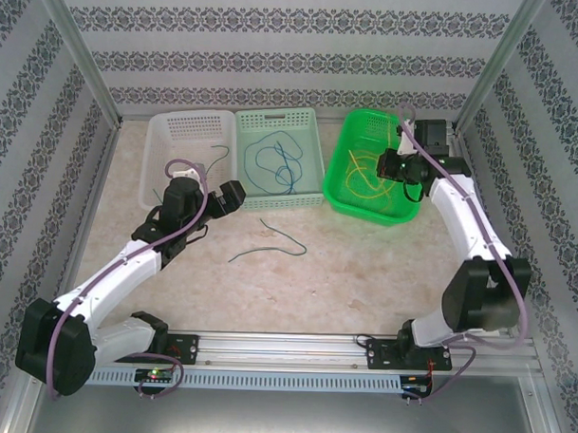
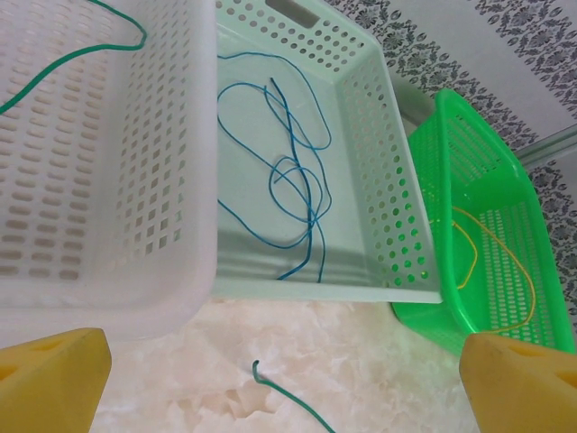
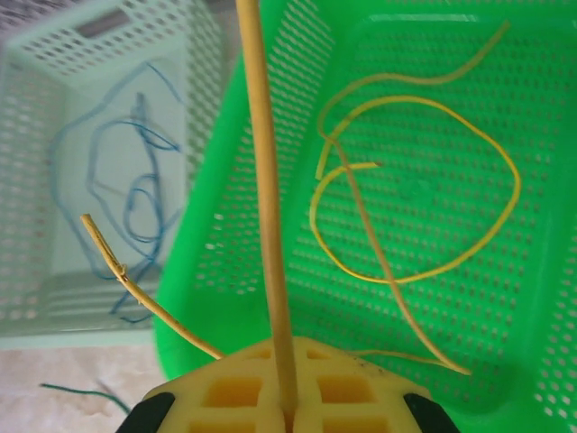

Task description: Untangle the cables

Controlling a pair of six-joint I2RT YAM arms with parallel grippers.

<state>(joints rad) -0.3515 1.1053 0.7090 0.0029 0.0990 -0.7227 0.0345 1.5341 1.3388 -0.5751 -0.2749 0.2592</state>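
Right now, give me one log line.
right gripper: shut on yellow cable over green basket | left gripper: open above table | green cable: loose on table

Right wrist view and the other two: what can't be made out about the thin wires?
Right wrist view: the thin yellow wire pinched in the right gripper runs off the top edge; its far end is cut off.
Left wrist view: the thin green wire on the table is cut by the bottom edge.
Top view: loose yellow wires in the green plastic basket are too fine to trace.
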